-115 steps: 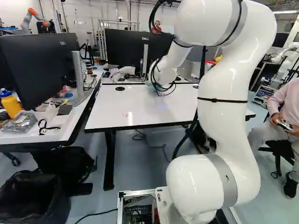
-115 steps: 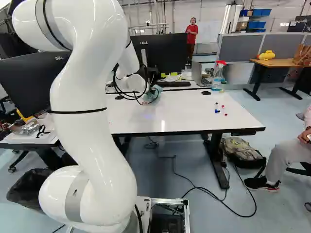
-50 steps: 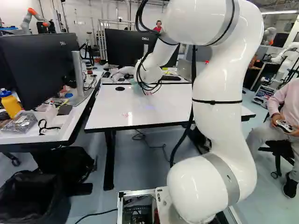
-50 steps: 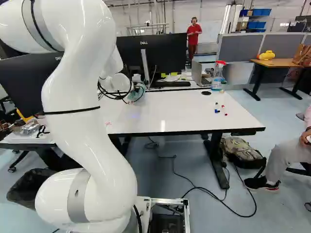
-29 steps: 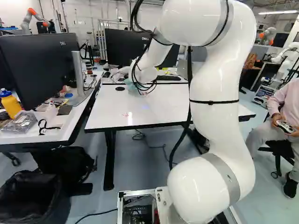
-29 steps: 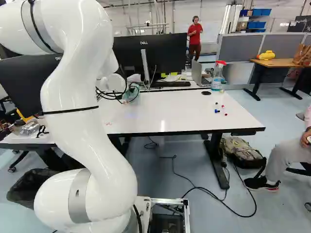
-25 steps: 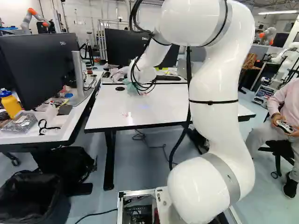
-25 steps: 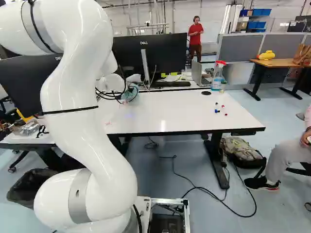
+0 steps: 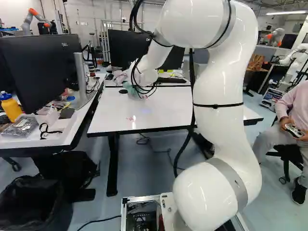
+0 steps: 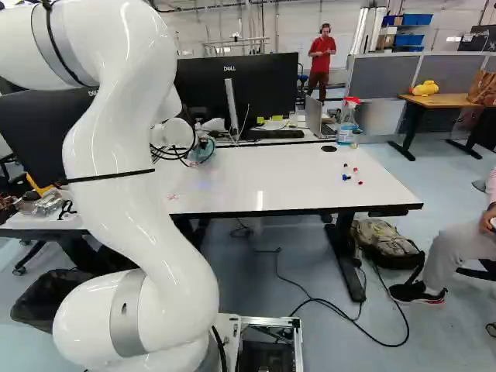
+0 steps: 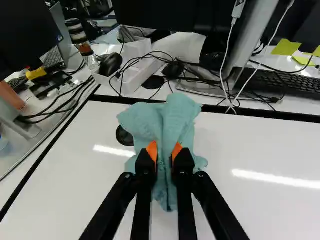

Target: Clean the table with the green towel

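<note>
Recorded since the earliest frames: a swing of the arm [image 9: 219,86] toward the left in both base views, on a base left standing in place. Observed the green towel [image 11: 175,120] carried along in the gripper [image 10: 194,147], out of the rear middle of the white table [image 10: 271,178] and into its rear left area. Found the red marks [image 9: 130,119], the small red and blue pieces [image 10: 346,177] and the spray bottle [image 10: 346,124] unshifted on the tabletop.

Noted the arm rising from the joint at the foot of the base views, bent over high up, then reaching ahead and slanting down toward the far left part of the table. In the wrist view, found the gripper [image 11: 164,151] drawn narrow, with the towel pinched between both orange pads [image 11: 151,149], spread out ahead of the fingertips and drooping beneath them. Observed it partly overlapping a round black cable cover [image 11: 123,136], near the rear edge. Cannot confirm contact of the towel with the tabletop.
</note>
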Available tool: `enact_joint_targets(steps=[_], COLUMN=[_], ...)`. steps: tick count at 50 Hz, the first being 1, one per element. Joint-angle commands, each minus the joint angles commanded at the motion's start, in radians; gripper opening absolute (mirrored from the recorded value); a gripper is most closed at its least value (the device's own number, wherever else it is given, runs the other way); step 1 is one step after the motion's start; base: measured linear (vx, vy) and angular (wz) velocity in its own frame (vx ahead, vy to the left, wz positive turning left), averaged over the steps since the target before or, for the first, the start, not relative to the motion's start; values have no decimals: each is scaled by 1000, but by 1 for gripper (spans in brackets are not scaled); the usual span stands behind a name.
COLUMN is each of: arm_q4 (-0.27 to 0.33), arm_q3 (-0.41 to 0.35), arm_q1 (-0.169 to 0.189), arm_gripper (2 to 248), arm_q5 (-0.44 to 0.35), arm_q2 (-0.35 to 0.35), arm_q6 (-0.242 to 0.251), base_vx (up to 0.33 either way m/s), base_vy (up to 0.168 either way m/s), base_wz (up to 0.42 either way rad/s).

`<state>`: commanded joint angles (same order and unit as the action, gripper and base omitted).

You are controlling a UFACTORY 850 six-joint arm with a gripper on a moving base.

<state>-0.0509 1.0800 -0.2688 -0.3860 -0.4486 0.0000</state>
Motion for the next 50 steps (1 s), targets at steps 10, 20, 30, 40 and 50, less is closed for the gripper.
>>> enact_joint_targets(steps=[10,20,30,40,50], arm_q4=[0,0,0,0,0], arm_q3=[0,0,0,0,0], arm_q1=[0,0,0,0,0], arm_gripper=[51,51,51,51,51], arm_q5=[13,29,52,79,107], arm_q2=[0,0,0,0,0], arm_q6=[0,0,0,0,0], base_vx=[0,0,0,0,0], base_vy=[0,0,0,0,0], base_wz=[0,0,0,0,0])
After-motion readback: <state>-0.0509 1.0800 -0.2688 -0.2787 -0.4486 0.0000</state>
